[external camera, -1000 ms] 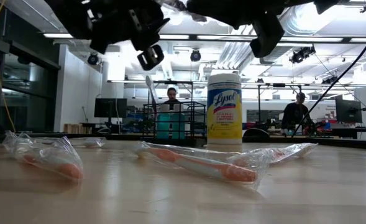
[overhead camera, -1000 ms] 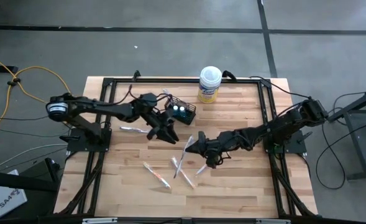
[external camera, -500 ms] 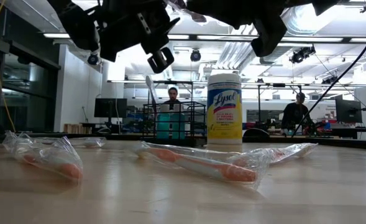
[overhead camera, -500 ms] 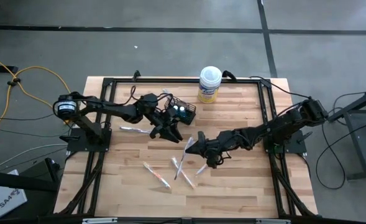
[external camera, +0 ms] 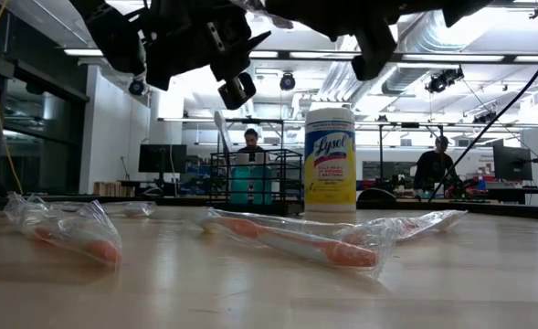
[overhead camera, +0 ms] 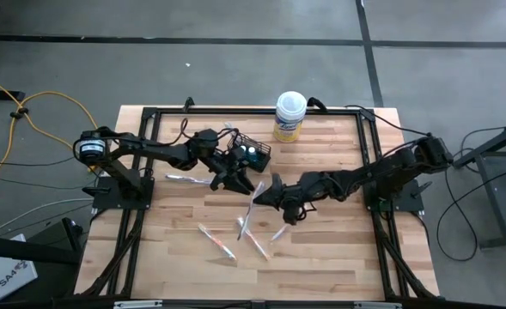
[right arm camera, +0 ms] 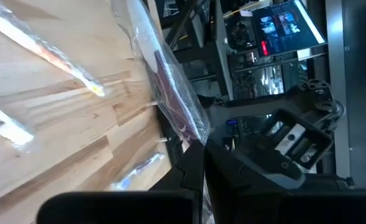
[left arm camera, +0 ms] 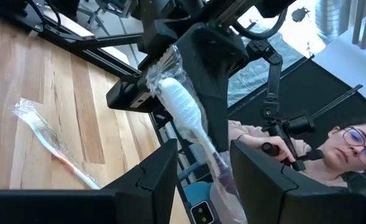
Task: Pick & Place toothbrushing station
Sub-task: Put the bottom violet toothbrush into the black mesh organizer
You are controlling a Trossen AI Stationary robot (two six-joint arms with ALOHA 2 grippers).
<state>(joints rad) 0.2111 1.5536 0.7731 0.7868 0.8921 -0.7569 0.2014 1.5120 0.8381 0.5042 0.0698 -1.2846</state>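
We see the right gripper (overhead camera: 270, 190) raised above the middle of the table (overhead camera: 338, 257), its fingers closed tight on a wrapped toothbrush (overhead camera: 254, 196) with a purple handle. In the right wrist view that toothbrush (right arm camera: 170, 93) runs straight out from between the clamped fingers, its clear wrapper trailing over the wood. The brush sticks out from the gripper toward the left arm, slanting down toward the near side of the table.

The left gripper (overhead camera: 233, 178) hovers just beside it, its fingers partly open and holding nothing. In the left wrist view the purple handle of the held toothbrush (left arm camera: 181, 109) stands in the gap between the two dark fingers (left arm camera: 155, 174), not touching either as far as we can tell. A person sits beyond the table's edge in that view.

The black wire-mesh basket (overhead camera: 251, 150) sits on the table just behind the left gripper, with two white-topped teal bottles inside it. The white-lidded canister (overhead camera: 289, 116) stands at the far edge, apart from the basket.

Several more wrapped toothbrushes lie flat on the wood: one (overhead camera: 185, 178) beside the left arm, and a loose cluster (overhead camera: 235, 240) nearer the front, below both grippers. In the low view two of them (external camera: 287, 242) lie close to the camera.
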